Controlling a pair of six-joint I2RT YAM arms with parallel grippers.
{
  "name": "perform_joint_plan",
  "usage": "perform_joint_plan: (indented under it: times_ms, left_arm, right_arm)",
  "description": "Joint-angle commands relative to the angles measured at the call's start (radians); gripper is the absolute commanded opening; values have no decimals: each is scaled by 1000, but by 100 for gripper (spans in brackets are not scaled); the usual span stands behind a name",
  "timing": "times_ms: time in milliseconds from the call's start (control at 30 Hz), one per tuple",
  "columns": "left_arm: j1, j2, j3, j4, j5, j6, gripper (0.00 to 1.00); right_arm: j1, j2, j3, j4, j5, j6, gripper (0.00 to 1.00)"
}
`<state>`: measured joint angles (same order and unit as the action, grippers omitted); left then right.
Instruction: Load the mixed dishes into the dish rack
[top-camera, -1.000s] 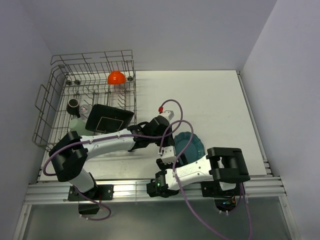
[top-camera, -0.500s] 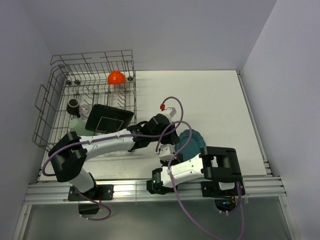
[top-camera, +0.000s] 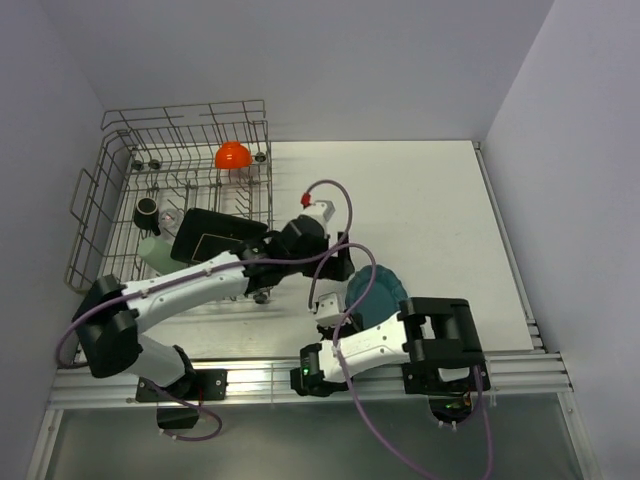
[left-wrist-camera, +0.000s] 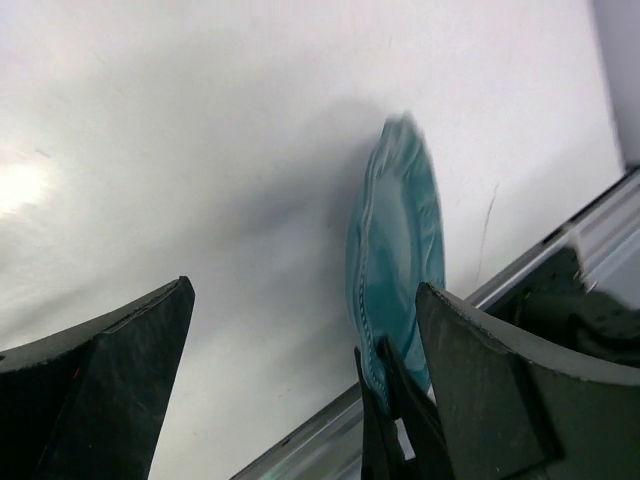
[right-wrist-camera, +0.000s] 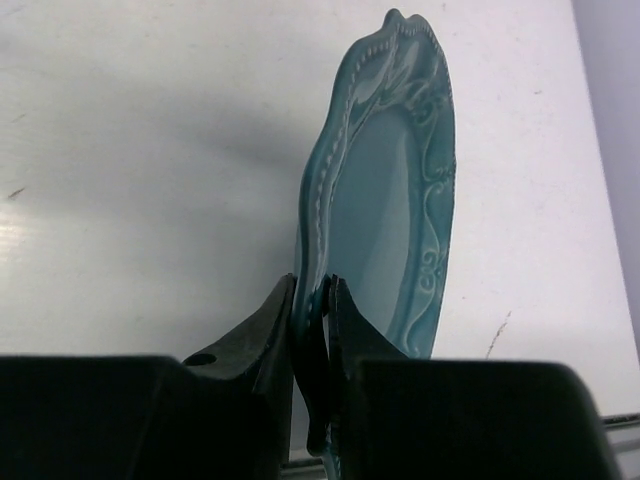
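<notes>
The teal scalloped plate (top-camera: 380, 290) (right-wrist-camera: 385, 200) stands tilted on edge over the white table, just right of the rack. My right gripper (top-camera: 335, 308) (right-wrist-camera: 312, 285) is shut on its near rim, one finger on each face. Wide open, my left gripper (top-camera: 333, 258) (left-wrist-camera: 305, 290) hangs a little back from the plate (left-wrist-camera: 400, 230) with nothing between its jaws. The right fingers (left-wrist-camera: 390, 400) show in the left wrist view, pinching the rim. The dish rack (top-camera: 110, 200) holds the orange bowl (top-camera: 232, 155), black square plate (top-camera: 215, 235), dark mug (top-camera: 148, 210) and pale green cup (top-camera: 152, 250).
The left arm stretches across the rack's near right corner (top-camera: 262, 290). A metal rail (top-camera: 300, 368) runs along the table's near edge below the right gripper. Walls close in the table at the back and on the right.
The left gripper has opened, let go of the teal plate and drawn back toward the rack. The right gripper has shut on the plate's rim and holds it alone.
</notes>
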<state>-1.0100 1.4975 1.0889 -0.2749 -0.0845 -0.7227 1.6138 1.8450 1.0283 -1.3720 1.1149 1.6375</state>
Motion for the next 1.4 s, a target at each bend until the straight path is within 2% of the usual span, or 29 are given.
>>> perform_joint_plan:
  times_ms: [0,133,267,400,500,700,833,900,933,1000,1033,1133,1200,1333,1367]
  left_arm:
    - [34,-149,108,-67,-109,60,99]
    - [89,-288,114,-115,-169,118,99]
    - [132,-426,147,-133,-149,183,99]
    - [137,-438,238,-187,-103,246,99]
    - [137,-418,315,-227,-100,301,99]
    - [178,-381,397,-190,-45,425,99]
    - [284,-297,486,-205,52,463,99]
    - [339,-258,543,-280,75,462,99]
    - [400,-220,604,-309,135,454,99]
    - [460,-189,660,-383,216,441,99]
    - [509,-160,710,-404,308,433,99]
    - [550,-119,775,-486,411,410,99]
    - [553,-118,760,-480,495,363,99]
    - [553,-231,526,-278,693,241,99]
    - [553,-253,478,-156,734,211,99]
  right_arm:
    - [9,-107,32,62,-12,-33,0]
    - [0,-265,6,233,-49,-302,0]
    - [-64,-487,-14,469,-116,-571,0]
    - [-190,-619,22,625,-236,-890,0]
    - [-280,-670,85,637,-320,-990,0]
    - [-414,-733,147,637,-470,-1106,0]
    - [-500,-796,141,681,-608,-1185,0]
    - [-549,-820,135,688,-680,-1208,0]
    - [-613,-829,134,688,-787,-1214,0]
    - [-660,-860,141,694,-903,-1243,0]
    - [-670,-872,148,688,-970,-1254,0]
    - [-721,-851,232,605,-1100,-1254,0]
    - [-723,-851,277,582,-1145,-1233,0]
    - [-726,-875,329,544,-1285,-1193,0]
    - [-726,-883,341,541,-1335,-1191,0]
